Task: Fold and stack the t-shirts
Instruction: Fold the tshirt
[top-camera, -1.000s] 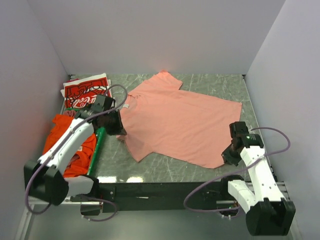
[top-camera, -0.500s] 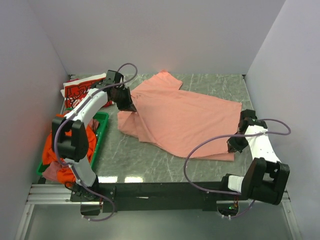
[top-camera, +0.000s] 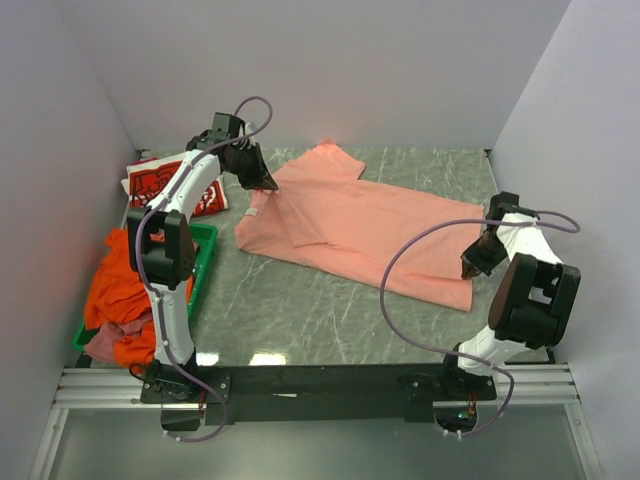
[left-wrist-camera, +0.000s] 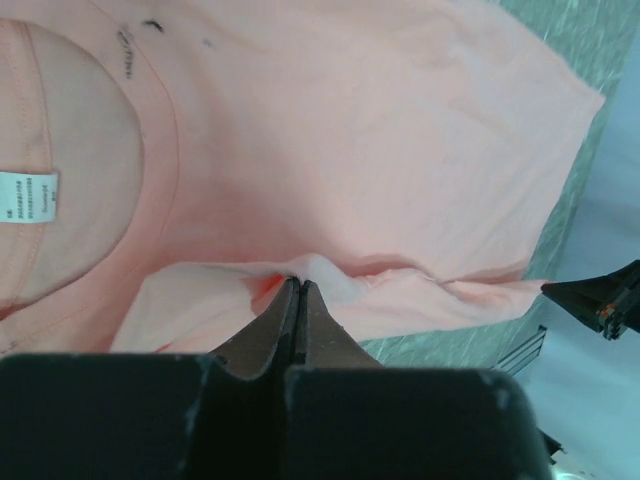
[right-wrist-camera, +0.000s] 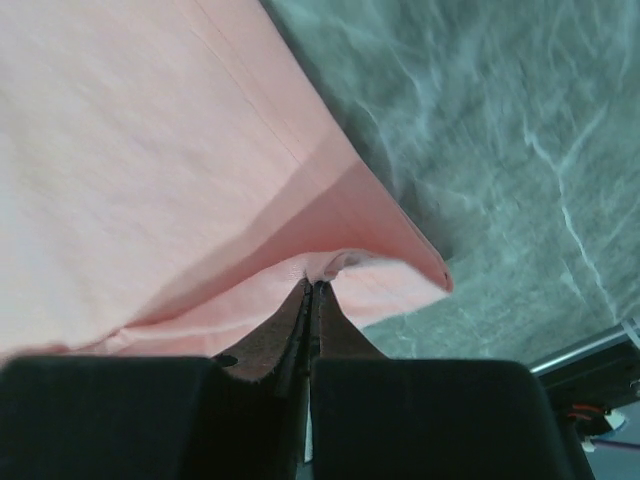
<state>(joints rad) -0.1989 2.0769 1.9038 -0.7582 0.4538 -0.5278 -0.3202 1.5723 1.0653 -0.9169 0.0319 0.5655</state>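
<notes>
Plain salmon-pink t-shirt (top-camera: 370, 225), grey-green marbled table (top-camera: 300, 310), green crate (top-camera: 205, 255).

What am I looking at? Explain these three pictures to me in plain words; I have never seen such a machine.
Two robot arms stand at the near edge of a table. The wide picture is taken from above and behind them; the other two come from cameras on each wrist. A salmon-pink t-shirt lies on the table. The left gripper is shut on a fold near its collar, the right gripper on its hem corner. At the left lie a folded red printed t-shirt and a green crate with an orange t-shirt.
</notes>
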